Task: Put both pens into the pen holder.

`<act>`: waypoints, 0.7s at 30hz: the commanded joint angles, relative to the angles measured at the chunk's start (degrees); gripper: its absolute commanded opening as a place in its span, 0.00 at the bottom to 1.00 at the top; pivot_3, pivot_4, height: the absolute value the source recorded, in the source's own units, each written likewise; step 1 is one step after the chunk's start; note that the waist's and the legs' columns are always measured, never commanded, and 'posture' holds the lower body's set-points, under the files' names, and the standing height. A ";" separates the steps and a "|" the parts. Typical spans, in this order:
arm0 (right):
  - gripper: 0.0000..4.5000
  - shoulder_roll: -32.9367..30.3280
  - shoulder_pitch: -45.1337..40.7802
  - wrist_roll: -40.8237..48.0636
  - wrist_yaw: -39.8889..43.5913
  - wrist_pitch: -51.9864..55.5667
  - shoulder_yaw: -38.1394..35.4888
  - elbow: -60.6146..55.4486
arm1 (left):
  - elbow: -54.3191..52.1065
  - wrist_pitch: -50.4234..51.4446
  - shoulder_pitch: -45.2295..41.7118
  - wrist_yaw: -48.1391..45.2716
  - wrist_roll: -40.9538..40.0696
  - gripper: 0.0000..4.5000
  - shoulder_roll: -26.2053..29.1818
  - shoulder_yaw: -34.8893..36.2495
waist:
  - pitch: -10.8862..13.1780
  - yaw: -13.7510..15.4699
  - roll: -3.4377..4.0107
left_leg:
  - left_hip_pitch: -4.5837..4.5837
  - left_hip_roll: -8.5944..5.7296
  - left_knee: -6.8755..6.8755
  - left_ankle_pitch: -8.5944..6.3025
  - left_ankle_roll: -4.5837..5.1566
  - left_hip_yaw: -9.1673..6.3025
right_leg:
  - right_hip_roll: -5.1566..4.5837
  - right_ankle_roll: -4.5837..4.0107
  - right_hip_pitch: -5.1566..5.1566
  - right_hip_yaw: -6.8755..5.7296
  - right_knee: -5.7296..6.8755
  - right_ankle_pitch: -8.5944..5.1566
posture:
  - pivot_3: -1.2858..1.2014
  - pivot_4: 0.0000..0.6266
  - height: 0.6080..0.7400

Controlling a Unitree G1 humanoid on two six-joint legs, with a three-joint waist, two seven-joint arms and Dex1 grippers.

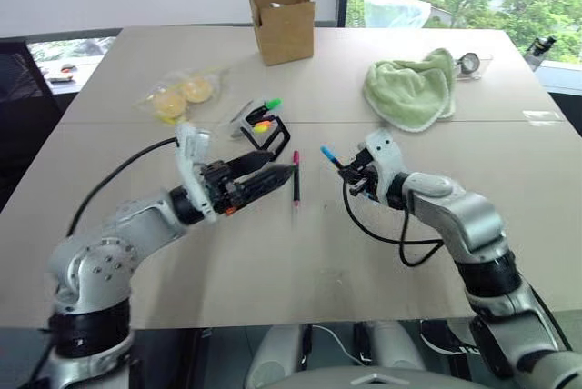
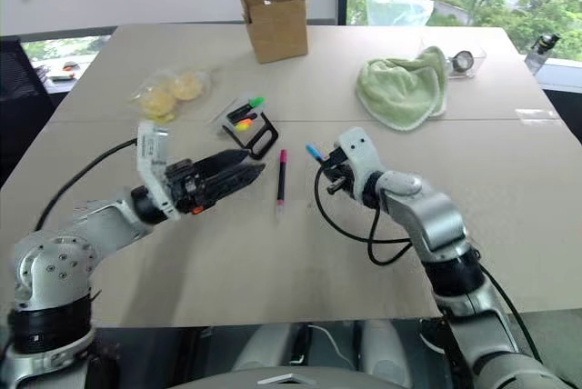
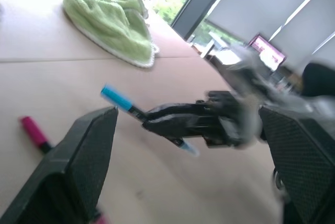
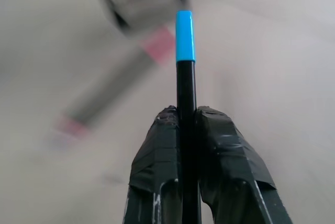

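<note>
The right gripper (image 4: 186, 116) has its fingers clenched on the blue pen (image 1: 329, 154), gripping the black barrel partway down so the blue cap sticks out past the fingertips toward the holder (image 1: 264, 131). The pen looks lifted off the table (image 1: 273, 262), though from here I can't be sure how far. The left gripper (image 1: 273, 171) hangs with its fingers spread and nothing in them, its tips just beside the magenta pen (image 1: 296, 180), which lies flat on the table a little nearer us than the holder.

To do this step well, I'd say the right arm should hand the blue pen to the open left gripper, keep the grip firm so the thin barrel does not swivel, and only let go once the left fingers have closed on it; the left arm should then take it to the holder, tilted to match the holder's slant. The holder already has a green and a yellow-orange highlighter in it, so the pen should go in alongside them rather than push against them; the stand looks light and could slide.

Room is fair. Between the blue pen and the holder lie the magenta pen and the left fingers, so the path should pass above the magenta pen. Beyond the holder the box (image 1: 283, 24) is well apart; the green cloth (image 1: 411, 91) and the bag of yellow things (image 1: 182, 94) sit off to either side of it. The table edges are far from the holder.
</note>
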 commanded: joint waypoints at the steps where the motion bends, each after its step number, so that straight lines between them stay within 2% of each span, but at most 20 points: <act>1: 0.00 0.49 -0.59 6.00 2.16 0.71 -2.13 -7.70 | 1.80 0.24 -3.83 9.94 -9.16 1.00 -2.59 0.61 | -0.04 -0.18 -0.06 | 0.13 -0.16 0.00 -0.01 -0.02 -0.39 | 0.10 0.00 0.01 0.17 0.02 0.00 | 0.52 0.24 1.00; 4: 0.00 0.87 -0.87 8.06 3.18 -0.72 -2.18 -8.30 | 2.99 0.14 -6.68 11.86 -8.96 0.84 -4.12 -2.05 | -0.04 0.11 -0.06 | 0.25 -0.20 -0.01 0.04 -0.10 -0.43 | 0.13 -0.01 0.01 0.23 0.09 0.00 | 0.52 0.24 1.00; 8: 0.00 0.18 -1.73 8.23 3.96 -2.30 -1.26 -7.29 | 3.81 -0.96 -9.83 13.82 -10.50 0.46 -7.40 -4.31 | -0.04 0.43 -0.06 | 0.27 -0.28 0.00 0.06 -0.14 -0.43 | 0.08 -0.01 0.02 0.23 0.09 0.01 | 0.52 0.24 1.00; 12: 0.00 0.25 -2.03 8.17 3.78 -3.85 -1.19 -6.73 | 3.03 -0.66 -9.98 13.74 -11.37 0.04 -7.61 -5.40 | -0.04 0.22 -0.06 | 0.24 -0.33 0.00 0.06 -0.14 -0.43 | 0.04 0.00 0.01 0.27 0.04 0.01 | 0.52 0.24 1.00; 15: 0.00 0.29 -1.76 9.64 4.68 -4.89 -2.07 -6.57 | 2.72 -0.91 -9.98 13.67 -11.08 0.00 -6.97 -5.49 | -0.04 0.24 -0.06 | 0.25 -0.31 -0.09 0.08 -0.18 -0.45 | 0.10 -0.01 -0.03 0.32 0.06 0.01 | 0.52 0.24 1.00; 16: 0.22 0.39 -1.67 10.15 4.81 -5.18 -2.46 -6.52 | 2.61 -1.07 -10.11 13.56 -10.83 0.00 -6.73 -5.45 | -0.04 0.25 -0.06 | 0.25 -0.31 -0.10 0.10 -0.19 -0.47 | 0.11 -0.01 -0.03 0.32 0.06 0.01 | 0.52 0.24 1.00; 17: 0.28 0.29 -1.52 10.88 5.29 -5.50 -2.81 -6.70 | 2.51 -1.26 -10.30 13.47 -10.62 0.00 -6.49 -5.39 | -0.04 0.29 -0.06 | 0.25 -0.31 -0.11 0.10 -0.21 -0.47 | 0.11 -0.01 -0.03 0.31 0.05 0.01 | 0.52 0.24 1.00; 18: 0.42 -0.59 -1.05 11.28 6.12 -5.74 -2.89 -7.38 | 2.35 -1.49 -10.67 13.26 -10.14 0.00 -6.02 -5.23 | -0.04 0.29 -0.06 | 0.25 -0.31 -0.11 0.10 -0.21 -0.47 | 0.10 -0.01 -0.02 0.32 0.05 0.01 | 0.52 0.24 1.00; 19: 0.46 -2.04 -0.24 11.41 6.89 -6.11 -3.42 -8.05 | 1.91 -1.92 -11.46 12.61 -8.58 0.00 -4.95 -5.12 | -0.04 0.31 -0.06 | 0.25 -0.31 -0.11 0.10 -0.21 -0.47 | 0.10 -0.01 -0.02 0.32 0.05 0.01 | 0.52 0.24 1.00; 21: 0.64 -5.98 1.77 11.56 9.00 -6.99 -4.77 -9.70 | 0.42 -3.05 -13.10 10.72 -4.65 0.00 -2.31 -5.33 | -0.04 0.61 -0.06 | 0.23 -0.33 -0.10 0.10 -0.20 -0.48 | 0.09 0.00 -0.02 0.30 0.01 0.01 | 0.52 0.24 1.00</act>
